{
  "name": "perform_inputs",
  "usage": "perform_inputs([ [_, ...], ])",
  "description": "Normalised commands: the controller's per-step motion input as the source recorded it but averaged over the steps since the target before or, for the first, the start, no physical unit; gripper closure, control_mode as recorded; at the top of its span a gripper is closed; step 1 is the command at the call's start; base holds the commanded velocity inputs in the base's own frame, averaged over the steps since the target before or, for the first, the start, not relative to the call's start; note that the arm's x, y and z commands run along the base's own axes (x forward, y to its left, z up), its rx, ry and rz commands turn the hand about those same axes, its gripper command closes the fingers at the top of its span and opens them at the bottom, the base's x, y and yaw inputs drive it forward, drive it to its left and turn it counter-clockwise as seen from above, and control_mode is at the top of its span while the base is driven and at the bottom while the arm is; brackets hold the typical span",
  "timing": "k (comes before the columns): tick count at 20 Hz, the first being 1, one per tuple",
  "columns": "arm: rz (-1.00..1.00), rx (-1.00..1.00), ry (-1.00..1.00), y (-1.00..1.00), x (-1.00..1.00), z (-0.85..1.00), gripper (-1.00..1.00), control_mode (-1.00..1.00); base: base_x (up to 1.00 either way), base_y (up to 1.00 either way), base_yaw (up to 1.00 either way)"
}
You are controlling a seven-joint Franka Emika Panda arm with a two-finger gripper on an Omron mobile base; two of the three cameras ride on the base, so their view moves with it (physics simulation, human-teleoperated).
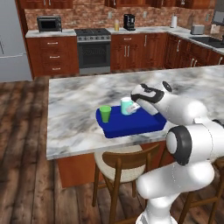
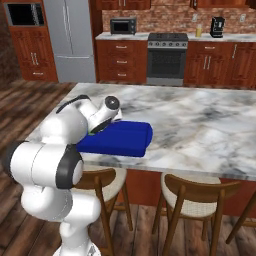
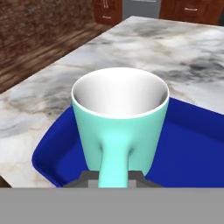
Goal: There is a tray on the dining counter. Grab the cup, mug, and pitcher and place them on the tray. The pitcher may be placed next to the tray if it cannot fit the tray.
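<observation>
The light teal mug (image 3: 120,120) is upright over the far part of the bright blue tray (image 3: 192,148), touching it or just above it; I cannot tell which. My gripper (image 3: 112,178) is shut on the mug's handle, whose strip runs down between the fingertips. From the left base view, the mug (image 1: 126,106) is at the tray's (image 1: 135,124) back edge with the gripper (image 1: 136,106) to its right. The green cup (image 1: 105,113) stands on the tray's left end. The tray (image 2: 122,137) lies on the dining counter (image 1: 78,100). The pitcher (image 1: 116,25) with yellow liquid stands on the far worktop.
Wooden stools (image 1: 120,168) stand under the counter's near edge. A stove (image 1: 93,50), toaster oven (image 1: 49,23) and coffee machine (image 1: 129,21) line the back wall. The marble counter (image 2: 200,125) stretches wide to the right of the tray.
</observation>
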Motion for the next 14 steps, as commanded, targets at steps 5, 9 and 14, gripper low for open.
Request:
perform_inputs([
  [5, 0.01, 0.00, 0.00, 0.00, 0.35, -0.30, 1.00, -1.00, 0.00, 0.00, 0.00],
  [9, 0.01, 0.00, 0.00, 0.00, 0.24, -0.33, 1.00, -1.00, 0.00, 0.00, 0.00],
  [14, 0.02, 0.00, 0.00, 0.00, 0.20, -0.29, 1.00, -1.00, 0.00, 0.00, 0.00],
])
